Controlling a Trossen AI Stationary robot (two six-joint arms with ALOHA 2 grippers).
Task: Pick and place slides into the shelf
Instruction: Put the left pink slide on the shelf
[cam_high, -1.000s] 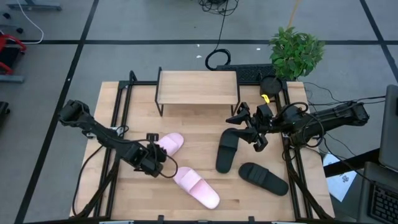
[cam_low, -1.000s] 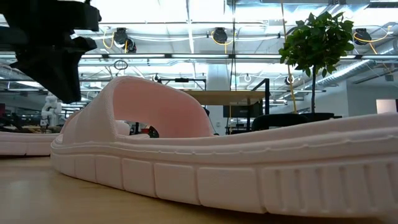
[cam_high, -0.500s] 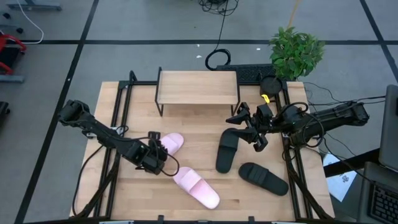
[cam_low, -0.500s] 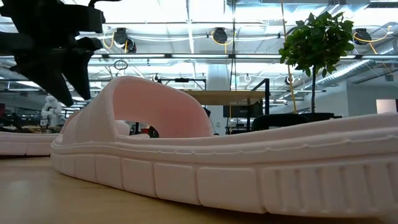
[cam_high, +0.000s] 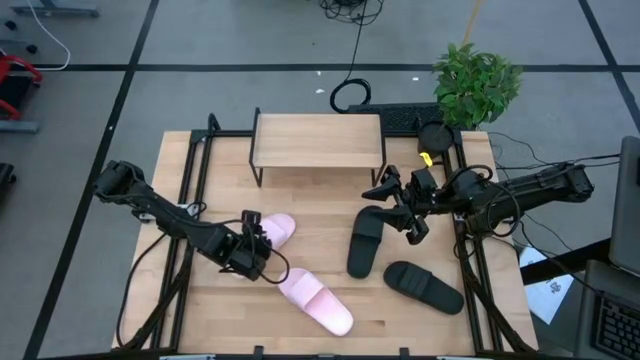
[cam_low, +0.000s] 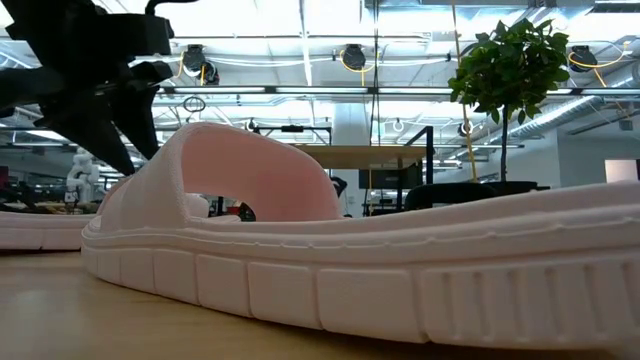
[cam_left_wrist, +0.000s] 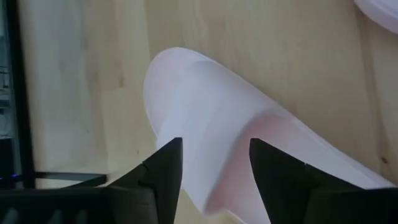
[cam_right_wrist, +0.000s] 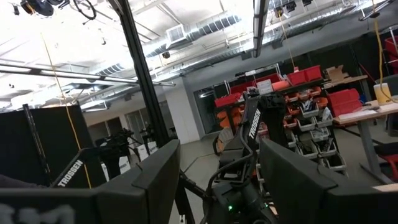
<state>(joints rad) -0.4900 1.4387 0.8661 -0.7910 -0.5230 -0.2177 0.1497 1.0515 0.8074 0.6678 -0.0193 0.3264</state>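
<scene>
Four slides on worktop (cam_high: 190, 300), none on shelf (cam_high: 317, 140) yet. Pink slide (cam_high: 275, 230) lies just ahead of left tool (cam_high: 258, 245), fingers (cam_left_wrist: 165, 168) parted astride strap, nothing gripped: grasp judged being lined up. Right tool (cam_high: 400, 205) partly open, empty, beside black slide (cam_high: 366, 240).

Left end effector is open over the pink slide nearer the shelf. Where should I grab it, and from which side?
Take the pink slide by its broad strap, coming straight down from above. It lies flat, sole down, and the raised strap is probably the only part the open left end effector can straddle.
</scene>
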